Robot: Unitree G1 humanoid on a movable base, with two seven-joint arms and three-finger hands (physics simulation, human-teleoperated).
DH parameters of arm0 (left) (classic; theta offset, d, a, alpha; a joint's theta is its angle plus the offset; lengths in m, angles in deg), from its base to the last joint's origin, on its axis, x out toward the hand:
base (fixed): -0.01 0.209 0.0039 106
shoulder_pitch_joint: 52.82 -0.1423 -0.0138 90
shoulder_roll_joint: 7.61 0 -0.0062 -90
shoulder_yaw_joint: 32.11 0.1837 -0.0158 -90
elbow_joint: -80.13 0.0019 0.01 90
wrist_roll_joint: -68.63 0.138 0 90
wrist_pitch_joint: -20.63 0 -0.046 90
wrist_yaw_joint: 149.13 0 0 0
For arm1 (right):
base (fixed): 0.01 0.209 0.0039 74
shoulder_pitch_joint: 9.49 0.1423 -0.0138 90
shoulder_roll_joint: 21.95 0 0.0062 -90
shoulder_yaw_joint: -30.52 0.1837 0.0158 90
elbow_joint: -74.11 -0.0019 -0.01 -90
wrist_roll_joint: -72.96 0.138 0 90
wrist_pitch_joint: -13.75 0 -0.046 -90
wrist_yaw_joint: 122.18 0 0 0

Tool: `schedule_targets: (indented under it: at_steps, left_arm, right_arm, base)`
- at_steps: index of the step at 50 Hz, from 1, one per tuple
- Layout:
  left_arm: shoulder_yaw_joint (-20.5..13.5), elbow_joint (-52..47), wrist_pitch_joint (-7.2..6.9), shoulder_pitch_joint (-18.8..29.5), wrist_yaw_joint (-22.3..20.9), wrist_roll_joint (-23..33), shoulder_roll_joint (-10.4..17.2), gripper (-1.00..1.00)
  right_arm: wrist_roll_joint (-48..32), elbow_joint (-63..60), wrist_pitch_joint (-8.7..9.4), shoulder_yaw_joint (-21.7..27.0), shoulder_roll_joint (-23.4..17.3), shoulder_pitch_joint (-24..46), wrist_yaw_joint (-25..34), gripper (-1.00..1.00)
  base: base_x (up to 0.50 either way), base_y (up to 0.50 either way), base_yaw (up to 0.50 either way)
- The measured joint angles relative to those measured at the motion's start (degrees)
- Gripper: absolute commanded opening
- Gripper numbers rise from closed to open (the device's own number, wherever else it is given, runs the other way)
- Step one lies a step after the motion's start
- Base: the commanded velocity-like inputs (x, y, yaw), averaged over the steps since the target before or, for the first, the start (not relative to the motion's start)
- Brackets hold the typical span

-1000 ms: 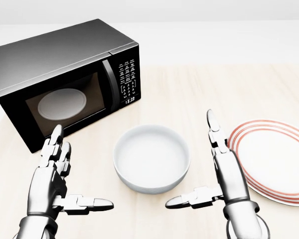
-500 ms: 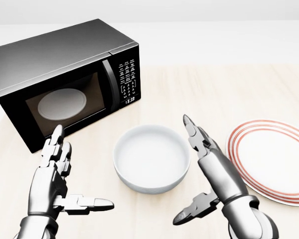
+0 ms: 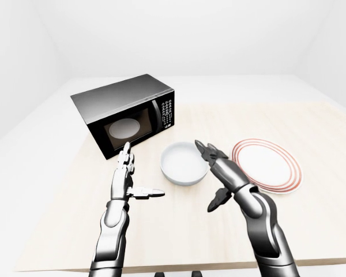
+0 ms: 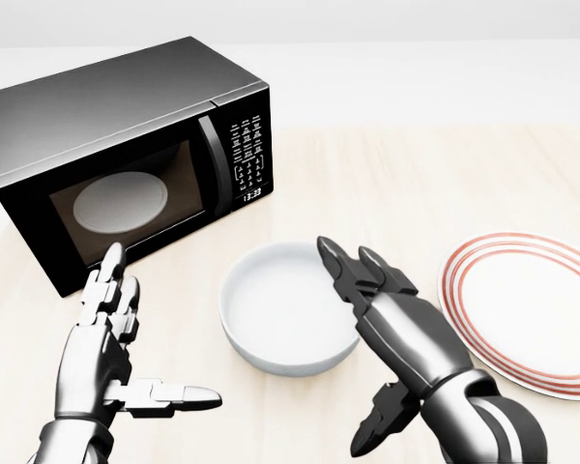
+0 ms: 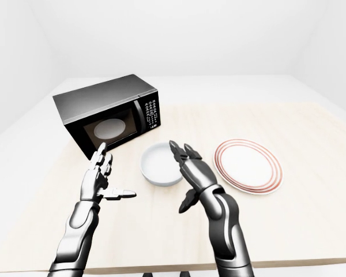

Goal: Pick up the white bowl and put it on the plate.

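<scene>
**Spotter:** Where's the white bowl [image 4: 292,309] sitting for you?

**Operator:** On the wooden bench [image 4: 416,174], upright and empty, in the lower middle of my head view. The black microwave [image 4: 126,155] is up and to its left, door closed. The red-ringed plate [image 4: 532,314] is to its right, near but apart, nothing on it

**Spotter:** And your hands?

**Operator:** My right hand [image 4: 372,300] is the one in play. Its fingers [image 4: 340,269] are spread wide and reach over the bowl's right rim, with the thumb [image 4: 379,428] hanging low, below the bowl in the view. It has hold of nothing. I can't tell from these views whether the fingertips touch the rim or float just above it. My left hand [image 4: 111,348] is spread too, empty, standing off to the bowl's left, thumb pointing toward it, clearly apart from the wall

**Spotter:** So which side do you take it from?

**Operator:** I judge the right. The bowl lies just left of that palm, and the plate is on that same arm's side, so the carry would be a short sweep rightward. The bowl's round, so there's no long axis to line up; what matters is getting fingers inside the rim and thumb outside the wall before I close
</scene>
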Motion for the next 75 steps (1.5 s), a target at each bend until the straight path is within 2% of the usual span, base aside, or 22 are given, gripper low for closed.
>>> schedule_targets:
  at_steps: [15,32,41,75]
  left_arm:
    - [0.03,0.01,-0.10,0.08,-0.05,-0.02,-0.01,1.00]
    - [0.06,-0.06,-0.13,0.03,-0.15,-0.07,-0.02,1.00]
    - [0.07,-0.16,-0.17,-0.02,-0.24,-0.11,-0.02,1.00]
    - [0.10,0.06,-0.13,0.09,-0.40,-0.12,-0.02,1.00]
  right_arm:
    - [-6.11,3.30,-2.72,-0.57,0.15,4.96,2.06,1.00]
    - [-14.31,7.39,-7.84,-1.00,-0.38,9.97,5.16,1.00]
    - [-17.04,9.93,-7.88,-0.99,-0.69,11.89,9.33,1.00]
    - [-21.10,18.48,-7.88,-2.44,0.41,16.95,9.43,1.00]
  base:
    - [0.00,0.00,0.00]
    - [0.00,0.00,0.00]
    - [0.00,0.00,0.00]
    - [0.00,0.00,0.00]
